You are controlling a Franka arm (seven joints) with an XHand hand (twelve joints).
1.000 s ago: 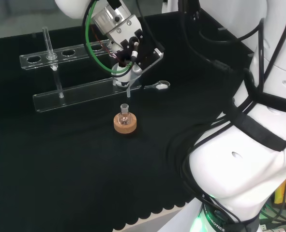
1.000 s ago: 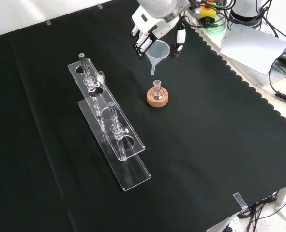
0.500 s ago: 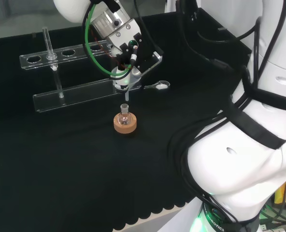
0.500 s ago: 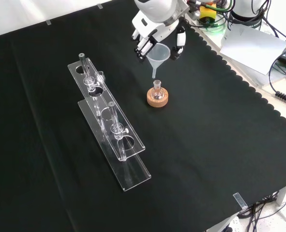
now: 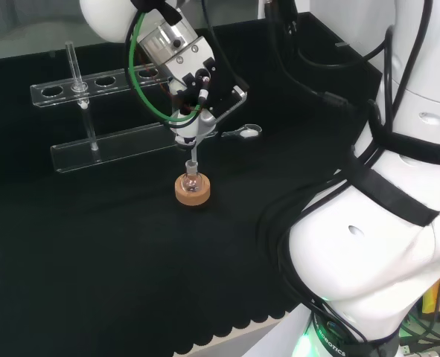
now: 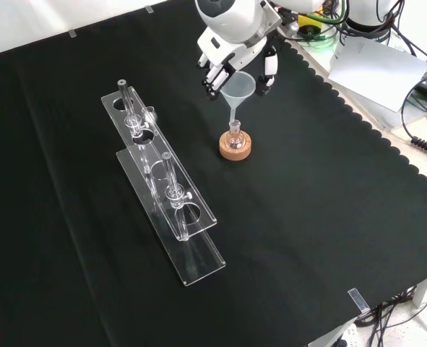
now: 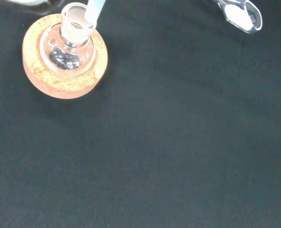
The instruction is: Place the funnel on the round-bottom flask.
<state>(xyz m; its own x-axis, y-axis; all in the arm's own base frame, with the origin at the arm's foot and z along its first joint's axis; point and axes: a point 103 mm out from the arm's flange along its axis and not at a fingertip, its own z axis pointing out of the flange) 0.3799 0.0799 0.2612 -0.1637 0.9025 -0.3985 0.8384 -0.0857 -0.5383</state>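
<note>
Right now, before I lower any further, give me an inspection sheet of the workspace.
Surface: black cloth, flat, scalloped edge.
Job's things: funnel held upright, stem tip at the mouth of the round-bottom flask; the flask sits in a cork ring.
Clutter: clear tube rack with tubes; small clear spoon lying behind the flask in the head view.
Grippers: hand curled round the funnel's cone.
Cables: green cable looping at the wrist.
Surroundings: paper sheet and wires beyond the cloth.

lab bench: black cloth (image 6: 307, 238), clear test-tube racks (image 6: 162, 195), flask (image 6: 235, 134) on cork ring (image 6: 235, 149)
</note>
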